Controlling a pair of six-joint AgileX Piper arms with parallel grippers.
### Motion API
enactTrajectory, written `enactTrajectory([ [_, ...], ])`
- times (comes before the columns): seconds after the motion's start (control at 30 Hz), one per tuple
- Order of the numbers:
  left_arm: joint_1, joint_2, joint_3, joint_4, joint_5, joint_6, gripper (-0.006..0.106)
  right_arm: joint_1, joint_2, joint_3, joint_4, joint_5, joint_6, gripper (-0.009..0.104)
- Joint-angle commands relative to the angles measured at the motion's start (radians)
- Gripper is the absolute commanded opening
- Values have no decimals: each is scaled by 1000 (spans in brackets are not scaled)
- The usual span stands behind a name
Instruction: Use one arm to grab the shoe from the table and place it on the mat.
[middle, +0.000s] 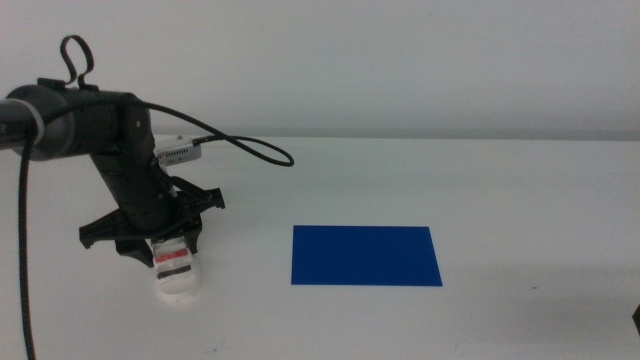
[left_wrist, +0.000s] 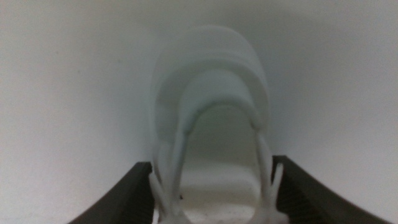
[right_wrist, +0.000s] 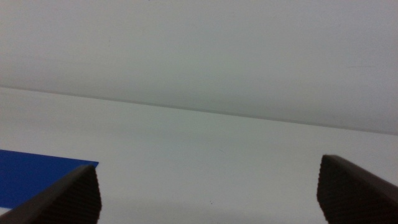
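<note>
Left hand (middle: 172, 250) apparently straddles rounded white shoe (middle: 179, 277).

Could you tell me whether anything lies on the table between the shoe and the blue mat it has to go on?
Nothing visible does. The left gripper is down over the shoe, its fingers on either side, and only bare white table lies between the shoe and the mat. The right gripper waits off to the side.

My left arm (middle: 95, 130) comes in from the left side and bends down steeply to the tabletop. My left gripper (middle: 172, 262) points down, and its jaws press on both sides of the shoe (left_wrist: 211, 124). My right gripper (right_wrist: 208, 193) waits at the right, its jaws wide apart with nothing between them.
</note>
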Motion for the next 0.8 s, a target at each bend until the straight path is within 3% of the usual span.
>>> enactTrajectory([
  [0.0,-12,-8,-16,-4,44,-4,2,0,-38,43,-1,-7,0,93],
  [0.17,-142,-76,-102,106,192,-162,-2,0,-38,43,-1,-7,0,93],
  [0.23,-210,-65,-165,111,240,-224,-2,0,-38,43,-1,-7,0,93],
  [0.57,-480,269,-668,14,429,-228,4,0,-38,43,-1,-7,0,93],
  [0.77,-516,347,-763,-12,429,-232,4,0,-38,43,-1,-7,0,93],
])
